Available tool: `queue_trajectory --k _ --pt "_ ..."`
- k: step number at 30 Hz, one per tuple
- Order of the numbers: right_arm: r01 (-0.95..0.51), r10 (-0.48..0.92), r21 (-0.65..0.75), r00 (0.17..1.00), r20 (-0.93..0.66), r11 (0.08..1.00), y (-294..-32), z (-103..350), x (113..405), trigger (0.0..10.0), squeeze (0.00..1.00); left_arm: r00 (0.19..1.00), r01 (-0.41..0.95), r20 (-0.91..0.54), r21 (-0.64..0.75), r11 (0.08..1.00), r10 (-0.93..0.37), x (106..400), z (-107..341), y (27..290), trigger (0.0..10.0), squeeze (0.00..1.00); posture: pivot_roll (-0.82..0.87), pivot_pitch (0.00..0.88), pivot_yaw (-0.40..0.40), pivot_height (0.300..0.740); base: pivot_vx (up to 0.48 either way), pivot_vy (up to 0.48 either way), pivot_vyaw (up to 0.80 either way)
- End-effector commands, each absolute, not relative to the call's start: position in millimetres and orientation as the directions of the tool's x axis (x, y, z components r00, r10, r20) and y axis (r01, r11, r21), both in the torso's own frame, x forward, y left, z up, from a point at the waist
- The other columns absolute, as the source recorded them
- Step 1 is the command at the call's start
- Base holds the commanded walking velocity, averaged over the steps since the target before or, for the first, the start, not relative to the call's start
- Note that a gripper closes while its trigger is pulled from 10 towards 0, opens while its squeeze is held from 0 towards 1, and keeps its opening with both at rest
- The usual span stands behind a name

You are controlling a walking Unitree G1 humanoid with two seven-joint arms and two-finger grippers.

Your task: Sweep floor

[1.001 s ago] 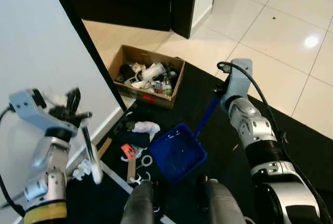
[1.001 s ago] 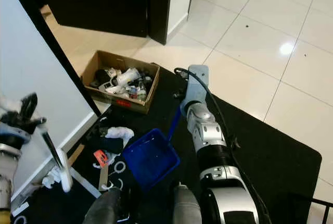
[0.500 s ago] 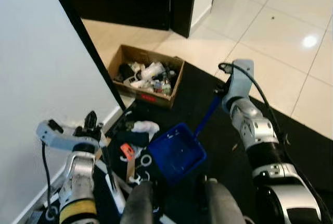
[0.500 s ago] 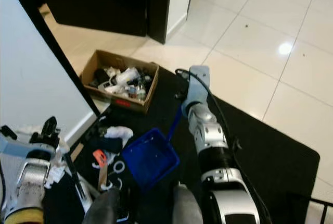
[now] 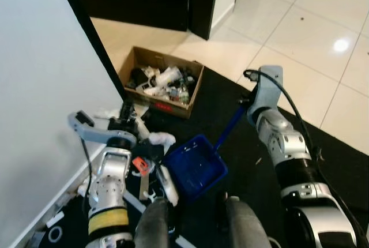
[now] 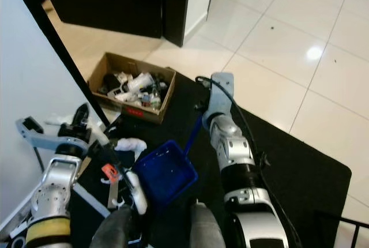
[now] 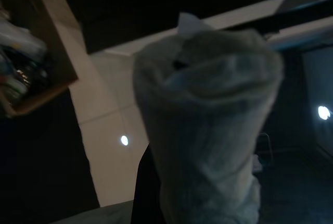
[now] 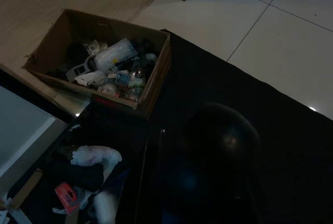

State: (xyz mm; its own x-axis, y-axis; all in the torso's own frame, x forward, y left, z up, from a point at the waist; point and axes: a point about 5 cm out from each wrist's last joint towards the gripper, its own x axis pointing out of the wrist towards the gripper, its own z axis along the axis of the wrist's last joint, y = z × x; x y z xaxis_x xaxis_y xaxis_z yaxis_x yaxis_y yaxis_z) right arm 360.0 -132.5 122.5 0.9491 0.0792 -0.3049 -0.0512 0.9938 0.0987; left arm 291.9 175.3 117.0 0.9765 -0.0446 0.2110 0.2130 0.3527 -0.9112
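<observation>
2 arms: both working, head cam looks down at a black mat (image 5: pixel 346 161) by a white wall (image 5: pixel 40 86)
L gripper (image 5: pixel 128 112): well above the mat near the wall, fingers closed round the top of a brush handle (image 6: pixel 118 166); handle slants down toward the robot's feet
Brush head (image 5: pixel 166 183): pale/white, at floor level, touching or just beside the near-left edge of the dustpan, can't tell which
L wrist cam: blurred pale cloth-like mass (image 7: pixel 208 130) close to lens, dark bg, no finger detail
R gripper (image 5: pixel 242 102): at the upper end of the blue dustpan handle (image 5: pixel 229 127); fingers hidden behind the wrist, can't tell how far open or whether they actually grip it
Dustpan (image 5: pixel 195 167): blue, on the mat between the two arms, just ahead of the robot's legs
Debris: white crumpled cloth/paper (image 5: pixel 162 139), orange-red packet (image 6: pixel 110 172), white rings (image 6: pixel 122 203), strip of cardboard (image 5: pixel 145 186), all on the mat left of the dustpan, close together
Box: open cardboard box (image 8: pixel 156 73) full of bottles + mixed trash, at the mat's far edge, partly on the beige floor
R wrist cam: same box (image 8: pixel 156 73) lit, foreground very dark
Beyond mat: glossy white tiles (image 6: pixel 277 46), dark doorway (image 5: pixel 144 0)
</observation>
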Motion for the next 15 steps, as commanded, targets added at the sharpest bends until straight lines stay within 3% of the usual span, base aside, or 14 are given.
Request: queue_trajectory --k 1,6,8,12,14,15 --pt "-0.043 0.089 0.123 0.915 -0.393 0.991 -132.0 101.4 350.8 10.0 0.0 0.973 0.233 0.229 -0.958 0.165 -0.04 288.8 117.8 139.0 10.0 0.0 -0.09 0.275 -0.022 0.74 0.0 0.0 0.0" --pt "-0.04 0.086 0.124 0.915 -0.395 0.991 -133.0 100.6 350.2 10.0 0.0 0.96 0.28 0.273 -0.948 0.152 -0.066 290.1 133.1 130.5 10.0 0.0 -0.08 0.276 -0.02 0.74 0.0 0.0 0.0" --pt "-0.037 0.084 0.126 0.915 -0.395 0.991 -132.9 100.6 350.0 10.0 0.0 0.943 0.331 0.313 -0.913 0.24 -0.111 290.1 145.6 133.8 10.0 0.0 -0.07 0.277 -0.016 0.74 0.0 0.0 0.0" --pt "-0.035 0.086 0.132 0.913 -0.398 0.991 -132.0 99.5 349.7 10.0 0.0 0.911 0.403 0.358 -0.677 0.616 -0.204 289.3 167.1 173.0 10.0 0.0 -0.05 0.28 -0.008 0.74 0.0 0.0 0.0" --pt "-0.036 0.087 0.134 0.912 -0.4 0.99 -131.2 98.8 349.4 10.0 0.0 0.906 0.396 0.371 -0.584 0.709 -0.201 288.2 179.5 195.8 10.0 0.0 -0.05 0.279 -0.008 0.74 0.0 0.0 0.0" --pt "-0.036 0.087 0.134 0.912 -0.4 0.99 -131.2 98.8 349.4 10.0 0.0 0.906 0.396 0.371 -0.584 0.709 -0.201 288.2 179.5 195.8 10.0 0.0 -0.05 0.279 -0.008 0.74 0.0 0.0 0.0"
